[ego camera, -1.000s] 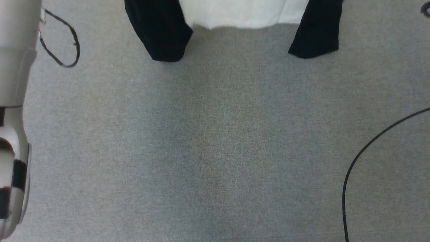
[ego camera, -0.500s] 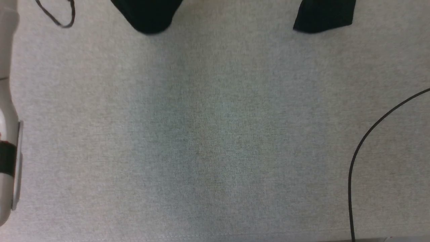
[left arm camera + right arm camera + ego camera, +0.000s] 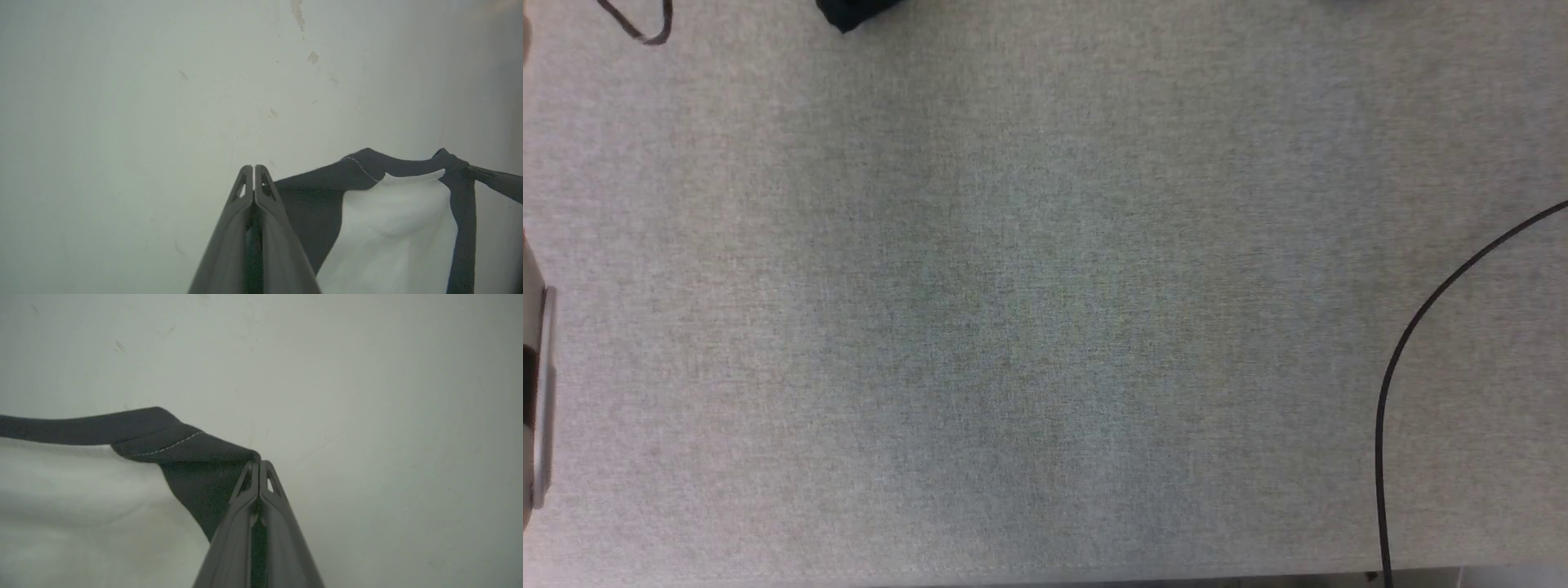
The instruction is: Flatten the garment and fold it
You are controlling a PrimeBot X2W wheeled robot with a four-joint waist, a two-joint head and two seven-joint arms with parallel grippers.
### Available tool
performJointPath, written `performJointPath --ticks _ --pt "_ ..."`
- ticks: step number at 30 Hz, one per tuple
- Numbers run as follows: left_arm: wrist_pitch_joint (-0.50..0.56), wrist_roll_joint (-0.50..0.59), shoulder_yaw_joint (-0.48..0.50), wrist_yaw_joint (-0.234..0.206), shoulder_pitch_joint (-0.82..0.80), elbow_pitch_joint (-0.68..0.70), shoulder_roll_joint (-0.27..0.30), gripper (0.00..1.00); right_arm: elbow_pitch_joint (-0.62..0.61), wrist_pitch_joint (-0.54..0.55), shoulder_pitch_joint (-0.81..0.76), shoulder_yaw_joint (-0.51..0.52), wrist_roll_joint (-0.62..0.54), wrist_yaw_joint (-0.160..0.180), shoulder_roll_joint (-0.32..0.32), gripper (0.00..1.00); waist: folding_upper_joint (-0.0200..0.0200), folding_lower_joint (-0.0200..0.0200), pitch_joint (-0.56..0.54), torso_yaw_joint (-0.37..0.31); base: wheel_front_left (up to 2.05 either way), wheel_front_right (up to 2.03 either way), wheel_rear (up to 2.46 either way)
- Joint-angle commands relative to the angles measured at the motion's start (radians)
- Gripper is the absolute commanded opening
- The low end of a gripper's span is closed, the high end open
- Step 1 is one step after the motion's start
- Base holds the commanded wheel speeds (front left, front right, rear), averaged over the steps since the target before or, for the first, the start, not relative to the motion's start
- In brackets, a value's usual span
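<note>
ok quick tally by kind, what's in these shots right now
garment: 1
claws, left claw and right claw: 2
black cables, long cable and looped cable: 2
total: 5

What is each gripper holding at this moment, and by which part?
Both hold the garment: the right gripper pinches black shoulder fabric between its fingers; the left gripper seems to grip the other black shoulder.

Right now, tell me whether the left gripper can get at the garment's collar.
Probably not. The left gripper is shut, seemingly pinching the garment by a black shoulder; the collar lies off to its side. It must let go first.
</note>
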State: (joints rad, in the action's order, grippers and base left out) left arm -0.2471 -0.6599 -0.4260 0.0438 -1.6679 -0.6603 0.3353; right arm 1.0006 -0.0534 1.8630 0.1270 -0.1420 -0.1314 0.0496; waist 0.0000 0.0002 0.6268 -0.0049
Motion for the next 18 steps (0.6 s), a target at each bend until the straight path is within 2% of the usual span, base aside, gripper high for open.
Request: performJointPath --ticks 1,9,18 --pt "-0.007 0.006 -0.004 0.011 0.001 0.005 0.007 0.00 0.000 -0.005 0.009 -0.011 -0.001 0.001 0.001 0.00 0.0000 -0.0002 0.037 0.013 0.00 0.00 0.00" --pt "0.002 -0.014 -0.024 0.051 0.060 0.021 0.023 0.00 0.014 -0.016 -0.030 -0.110 0.043 0.001 0.001 0.00 0.0000 -0.0002 0.049 0.015 0.00 0.00 0.00" --pt "0.065 -0.051 -0.088 0.079 0.186 0.115 0.085 0.00 -0.032 0.012 -0.158 -0.260 0.165 0.001 0.012 0.00 0.0000 -0.0002 0.003 0.031 0.00 0.00 0.00"
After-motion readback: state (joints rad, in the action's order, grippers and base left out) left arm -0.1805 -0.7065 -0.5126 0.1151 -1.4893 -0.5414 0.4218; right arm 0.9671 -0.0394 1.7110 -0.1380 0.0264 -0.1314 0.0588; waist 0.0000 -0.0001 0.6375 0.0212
